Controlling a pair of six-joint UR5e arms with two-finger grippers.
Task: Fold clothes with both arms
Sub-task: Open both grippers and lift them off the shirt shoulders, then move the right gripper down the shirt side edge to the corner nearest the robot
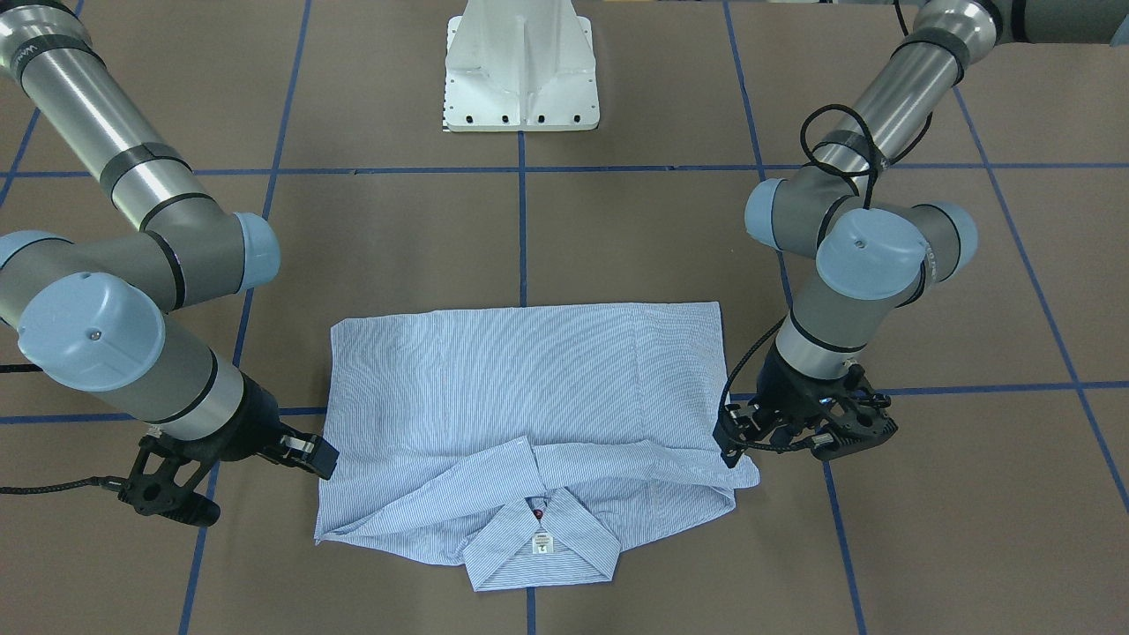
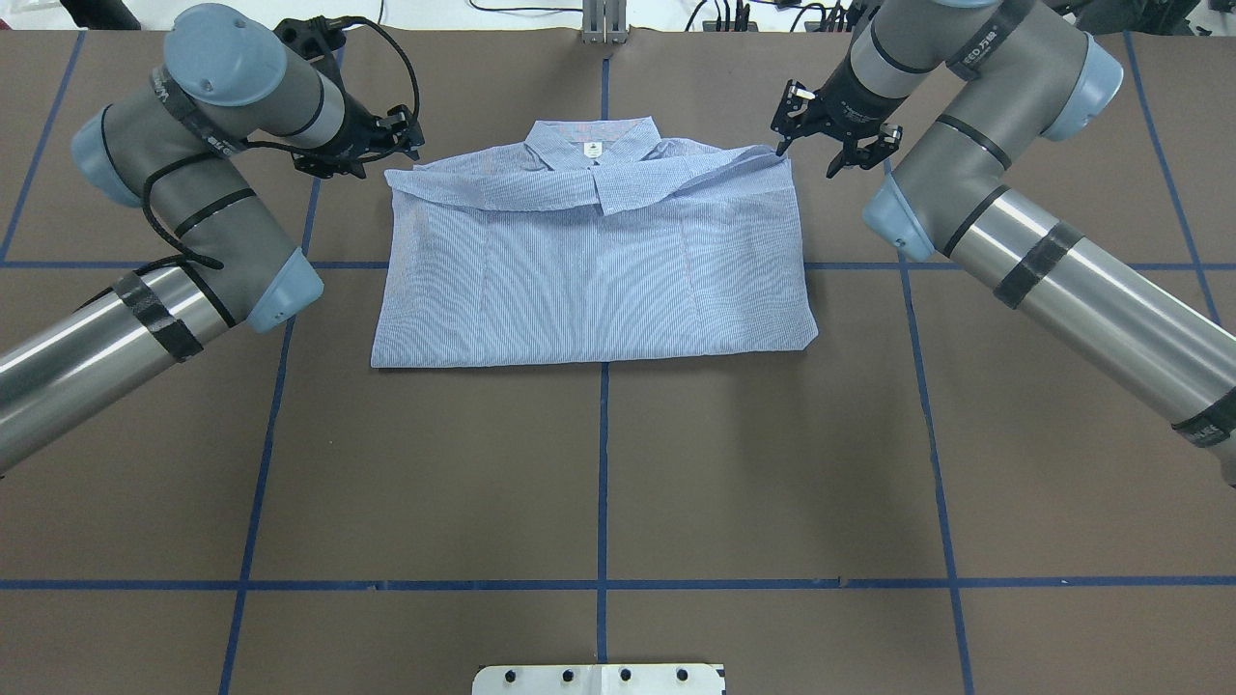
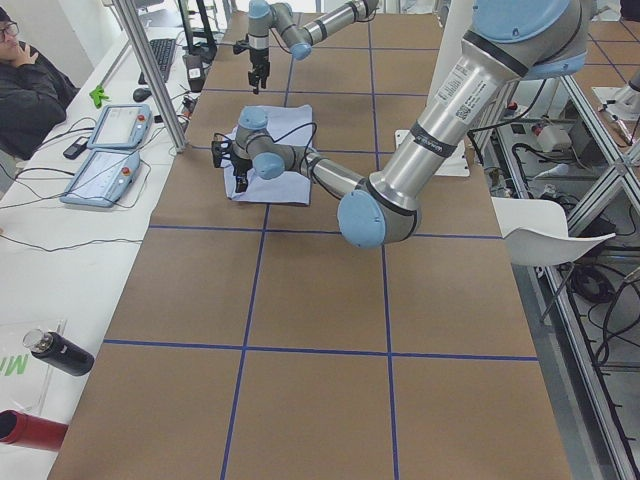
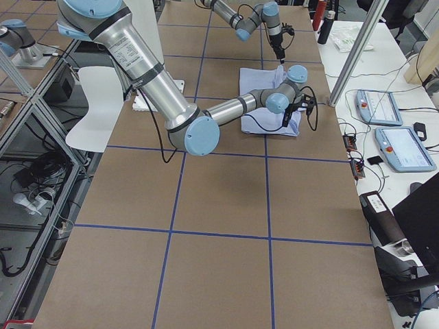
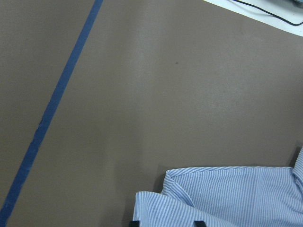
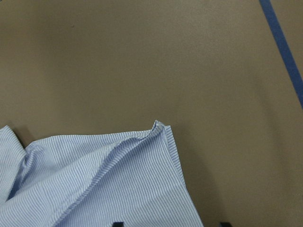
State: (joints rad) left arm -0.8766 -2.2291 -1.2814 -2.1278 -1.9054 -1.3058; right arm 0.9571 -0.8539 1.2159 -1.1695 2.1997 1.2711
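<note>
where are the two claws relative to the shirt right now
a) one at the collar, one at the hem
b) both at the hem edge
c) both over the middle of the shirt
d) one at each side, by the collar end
d: in the overhead view the left claw and right claw flank the shirt at its far corners, level with the collar.

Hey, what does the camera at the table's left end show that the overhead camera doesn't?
Only the left-end view shows a seated person, tablets and a black bottle on a white side bench.

Only the overhead view shows the collar with its white label.

Both show the striped shirt lying folded on the brown table, the left pincer and right pincer at its collar-end corners, and the blue tape lines.
</note>
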